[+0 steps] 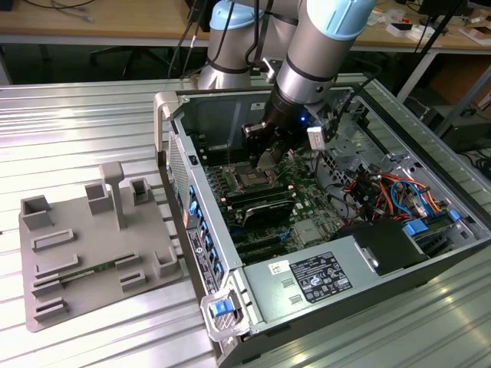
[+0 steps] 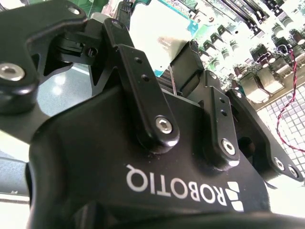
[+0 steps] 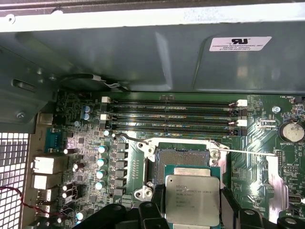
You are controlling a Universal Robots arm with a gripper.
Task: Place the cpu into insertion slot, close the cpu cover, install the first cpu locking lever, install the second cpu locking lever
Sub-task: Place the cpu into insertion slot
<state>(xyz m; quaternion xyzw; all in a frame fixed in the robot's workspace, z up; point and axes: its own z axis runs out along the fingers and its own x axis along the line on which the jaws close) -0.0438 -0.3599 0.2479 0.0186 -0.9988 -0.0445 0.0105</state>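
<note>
Cpu (image 1: 265, 159) hangs in the hand (image 1: 265, 156) inside an open computer case (image 1: 201, 230), just above the insertion slot (image 1: 253, 181). The case lies on the slatted metal desk (image 1: 77, 115), with a grey plastic fixture (image 1: 84, 245) beside it toward the edge at the exterior view's left.

In the second wrist view, two black fingers (image 2: 143, 81), set wide, grip the pale cpu (image 2: 157, 28) by opposite edges.

In the first wrist view the cpu (image 3: 192, 200) sits level between the fingers (image 3: 157, 202) and partly overlaps the insertion slot (image 3: 183, 157) on the green board (image 3: 252, 171). Memory slots (image 3: 171, 114) lie between that slot and the case wall.
</note>
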